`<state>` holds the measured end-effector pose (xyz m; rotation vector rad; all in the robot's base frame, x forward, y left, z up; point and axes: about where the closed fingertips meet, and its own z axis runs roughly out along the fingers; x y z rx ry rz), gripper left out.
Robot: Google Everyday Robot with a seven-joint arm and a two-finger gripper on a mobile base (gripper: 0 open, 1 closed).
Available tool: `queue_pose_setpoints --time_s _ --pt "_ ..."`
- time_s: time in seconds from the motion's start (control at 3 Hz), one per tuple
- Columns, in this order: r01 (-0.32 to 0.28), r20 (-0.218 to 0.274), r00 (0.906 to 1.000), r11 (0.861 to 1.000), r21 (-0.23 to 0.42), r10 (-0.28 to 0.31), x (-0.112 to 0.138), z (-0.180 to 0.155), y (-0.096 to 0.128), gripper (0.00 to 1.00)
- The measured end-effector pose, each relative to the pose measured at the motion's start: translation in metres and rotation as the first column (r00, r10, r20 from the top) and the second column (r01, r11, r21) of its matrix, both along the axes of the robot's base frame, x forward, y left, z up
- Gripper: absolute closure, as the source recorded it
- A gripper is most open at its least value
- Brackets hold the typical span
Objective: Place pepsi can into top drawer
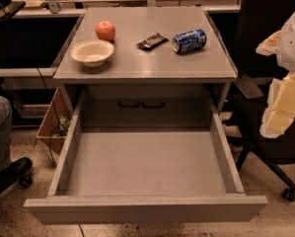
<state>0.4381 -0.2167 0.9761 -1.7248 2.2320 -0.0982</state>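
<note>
Lying sideways, blue pepsi can (189, 41) (gripper (284, 102) far right).

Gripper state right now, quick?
Gripper, at the right edge beside the table: open. The can lies on the table, not held.

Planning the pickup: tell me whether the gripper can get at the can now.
Probably yes. The can lies on its side near the right edge of the table, apart from the snack bar, nothing above it; the gripper hangs right of the table.
</note>
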Motion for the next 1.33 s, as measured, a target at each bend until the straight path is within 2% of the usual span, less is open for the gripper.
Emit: queue_pose_setpoints --time_s 0.33,0.67,1.0,1.33 --pt "0.0 0.0 1.0 1.0 0.0 0.0 0.0 0.0 0.0 0.0" --pt "0.004 0.037 0.9993 1.0 0.004 -0.004 0.021 -0.004 -0.005 0.0" --pt "-0.026 0.079 0.9965 1.0 0.013 0.025 0.07 -0.008 -0.004 0.0" --pt "-0.07 0.106 0.992 0.997 0.013 0.069 0.126 -0.011 0.006 0.0"
